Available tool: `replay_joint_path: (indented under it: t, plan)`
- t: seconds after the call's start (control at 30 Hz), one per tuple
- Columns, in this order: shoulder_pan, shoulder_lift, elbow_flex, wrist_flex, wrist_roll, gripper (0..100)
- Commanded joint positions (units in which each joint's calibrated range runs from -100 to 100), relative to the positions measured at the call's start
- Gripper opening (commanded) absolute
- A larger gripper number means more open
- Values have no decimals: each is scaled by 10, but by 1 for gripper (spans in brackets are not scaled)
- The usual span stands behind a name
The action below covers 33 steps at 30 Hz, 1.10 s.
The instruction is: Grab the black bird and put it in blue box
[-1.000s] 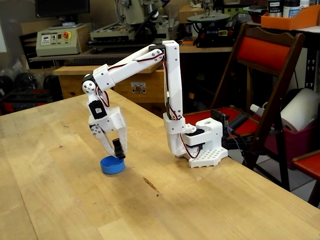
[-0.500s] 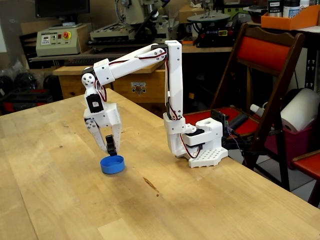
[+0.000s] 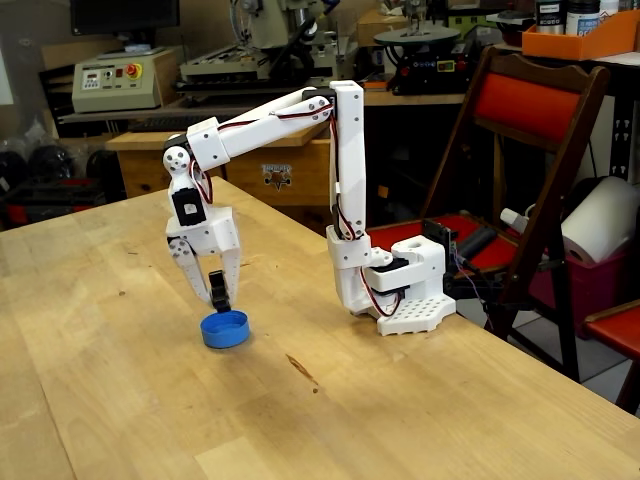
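The blue box is a small round blue cap lying on the wooden table, left of the arm's white base. My gripper points down just above the cap's left part. A small black thing, the black bird, sits between the white fingers, and the gripper is shut on it. The bird hangs a little above the cap's rim and does not touch it. Its beak and eye are too small to make out.
A red folding chair stands right of the table's right edge. A dark stain marks the wood in front of the cap. Workshop benches and machines fill the background beyond the table's far edge.
The gripper has swung slightly left and risen a little with the bird, from the cap's right rim to above its left part. In the last half second it barely moved.
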State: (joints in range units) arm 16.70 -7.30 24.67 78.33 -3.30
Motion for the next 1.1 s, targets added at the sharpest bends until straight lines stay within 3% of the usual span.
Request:
replay_joint_path:
  t: [0.0, 1.07]
  plan:
    - [-1, -31, -22, -28, -3, 3]
    - [0, -32, -24, -43, -3, 4]
